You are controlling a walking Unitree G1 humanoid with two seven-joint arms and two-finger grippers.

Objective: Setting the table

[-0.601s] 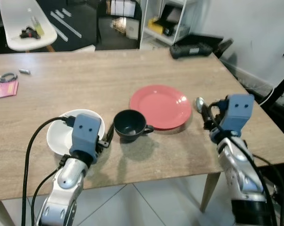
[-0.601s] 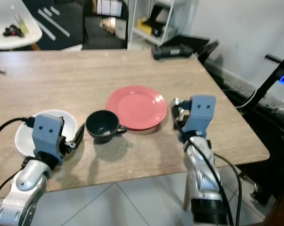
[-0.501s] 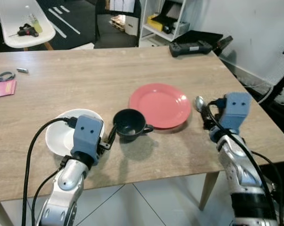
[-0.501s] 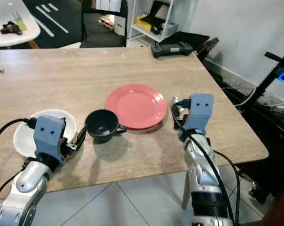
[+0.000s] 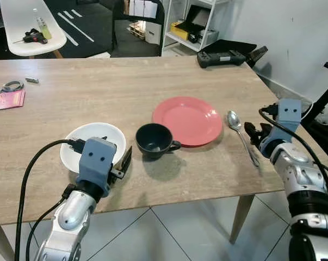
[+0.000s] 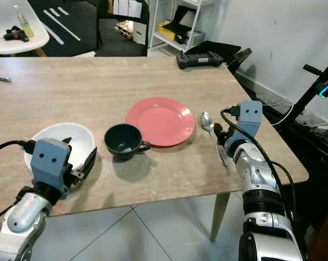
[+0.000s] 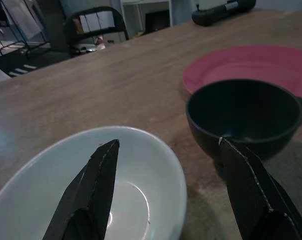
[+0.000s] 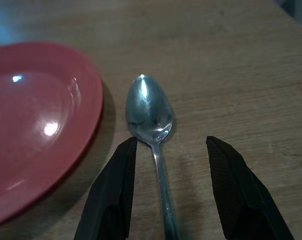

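Note:
A red plate (image 5: 187, 120) lies at the middle of the wooden table (image 5: 115, 87). Left of it stands a dark cup (image 5: 155, 140), handle toward the plate, and further left a white dish (image 5: 93, 152). A metal spoon (image 5: 241, 133) rests flat on the table just right of the plate. My right gripper (image 5: 252, 133) is open at the spoon's handle end; in the right wrist view the spoon (image 8: 151, 107) lies between the parted fingers (image 8: 115, 195). My left gripper (image 7: 169, 145) is open and empty, low between the white dish (image 7: 115, 200) and the cup (image 7: 246, 120).
A black controller (image 5: 224, 55) lies at the table's far right corner. A pink card (image 5: 6, 100) and small metal items sit at the far left. Behind are a white chair (image 5: 25, 27) and shelves (image 5: 193, 24). The table's right edge is close to my right arm.
The right gripper has let go of the spoon and drawn back to the right, leaving it flat beside the plate. The left gripper has barely moved beside the cup.

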